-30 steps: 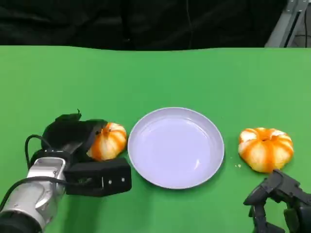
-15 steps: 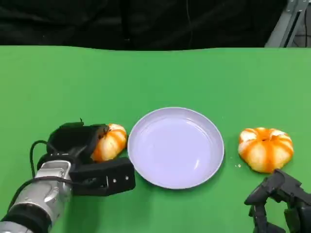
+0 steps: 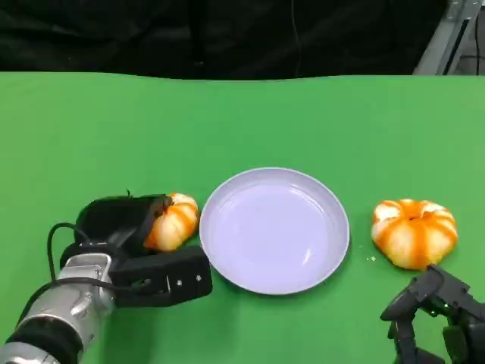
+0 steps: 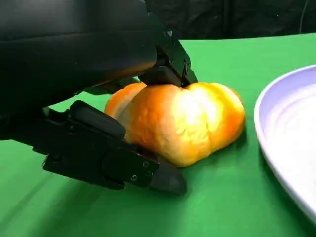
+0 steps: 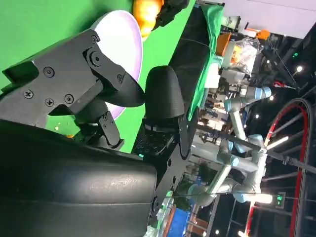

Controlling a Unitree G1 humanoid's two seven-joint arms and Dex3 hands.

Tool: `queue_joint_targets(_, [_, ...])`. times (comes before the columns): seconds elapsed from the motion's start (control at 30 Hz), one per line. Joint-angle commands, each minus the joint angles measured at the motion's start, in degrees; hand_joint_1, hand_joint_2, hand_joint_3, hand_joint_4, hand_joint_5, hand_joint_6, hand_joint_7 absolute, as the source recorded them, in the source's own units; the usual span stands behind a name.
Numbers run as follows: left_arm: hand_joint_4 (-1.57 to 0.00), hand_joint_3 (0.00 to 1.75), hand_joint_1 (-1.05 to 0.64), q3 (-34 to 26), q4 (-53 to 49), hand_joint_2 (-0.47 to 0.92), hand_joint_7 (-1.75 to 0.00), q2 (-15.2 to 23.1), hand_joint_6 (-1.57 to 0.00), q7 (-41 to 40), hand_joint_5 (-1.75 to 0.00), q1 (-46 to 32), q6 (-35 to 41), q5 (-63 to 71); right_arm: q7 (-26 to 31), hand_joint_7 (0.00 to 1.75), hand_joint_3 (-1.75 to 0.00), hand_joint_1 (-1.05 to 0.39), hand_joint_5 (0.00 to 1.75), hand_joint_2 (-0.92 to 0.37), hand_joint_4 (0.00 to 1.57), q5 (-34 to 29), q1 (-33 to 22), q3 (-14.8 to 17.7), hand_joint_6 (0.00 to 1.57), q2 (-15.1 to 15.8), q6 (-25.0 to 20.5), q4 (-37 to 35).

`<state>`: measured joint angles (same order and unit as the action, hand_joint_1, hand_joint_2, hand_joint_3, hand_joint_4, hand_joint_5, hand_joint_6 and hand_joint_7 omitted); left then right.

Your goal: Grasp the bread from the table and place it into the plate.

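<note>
A round orange-and-white bread lies on the green table just left of the pale lilac plate. My left hand wraps it from the left. In the left wrist view the fingers press on the top of the bread and the thumb lies against its near side, with the plate's rim close by. The bread rests on the cloth. My right hand sits at the lower right, fingers closed and holding nothing.
A second, similar bread lies right of the plate, just beyond my right hand. The green cloth ends at a dark backdrop at the far edge. The right wrist view looks past my right hand across the plate.
My left hand has slid a little forward and right, and its fingers have come down around the bread. The right hand, plate and second bread have not moved.
</note>
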<state>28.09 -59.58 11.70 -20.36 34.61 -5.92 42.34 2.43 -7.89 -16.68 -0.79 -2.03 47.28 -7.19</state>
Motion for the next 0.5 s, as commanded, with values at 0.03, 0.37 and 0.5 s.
queue_joint_targets(0.03, [-1.10, 0.03, -0.15, -1.3, -1.7, 0.92, -0.09, -0.6, -1.07, 0.0, -0.23, -0.8, -1.6, -3.0, 0.2, 1.52, -1.23, -0.11, 1.75, -0.52, 0.85, 0.8, 0.3, 0.4, 0.75, 0.7, 1.0, -0.5])
queue_joint_targets(0.37, [-0.76, 0.09, -0.05, -2.5, -1.7, 0.92, -0.96, 0.0, -0.95, -4.3, -1.63, 0.0, -3.8, -4.9, -0.2, 1.52, -1.22, -0.11, 1.75, -0.53, 0.84, 1.1, -0.6, 0.1, 0.74, 0.6, -1.6, 1.6])
queue_joint_targets(0.5, [-0.75, 0.11, -0.02, -3.1, -0.8, 0.92, -1.57, 0.0, -0.67, -5.4, -1.74, 0.0, -4.8, -5.3, -0.3, 1.52, -1.21, -0.12, 1.75, -0.51, 0.85, 1.5, -0.2, 0.4, 0.74, 1.0, 0.1, 0.1])
